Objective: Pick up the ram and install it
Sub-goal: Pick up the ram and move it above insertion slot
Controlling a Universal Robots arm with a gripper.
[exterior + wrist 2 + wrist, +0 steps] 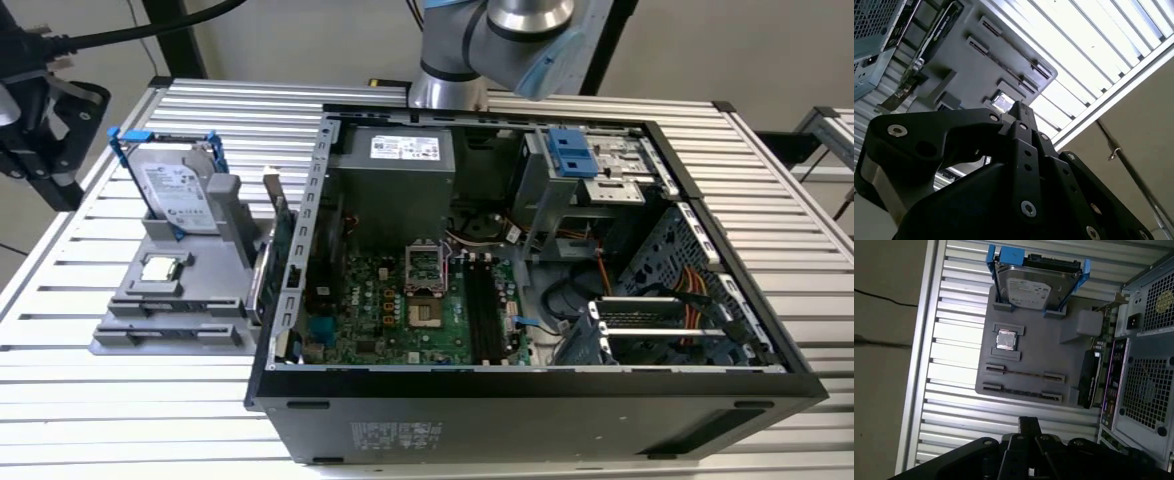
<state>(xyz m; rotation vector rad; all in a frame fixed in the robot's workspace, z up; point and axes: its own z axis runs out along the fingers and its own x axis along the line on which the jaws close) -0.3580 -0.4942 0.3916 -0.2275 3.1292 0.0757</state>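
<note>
Closed gripper held off from the racked ram
The fingers of the gripper (1029,421) are seen pressed together with nothing between them, over the table slats (954,405) just beside the grey tray (1054,360). The ram (1021,391) is stood on its long edge in that tray, apart from the gripper, its long axis running from the tray's outer side toward the computer case (1149,340). It is seen edge-on, so its chips cannot be made out. The gripper's body is cut off in both wrist views.
</note>
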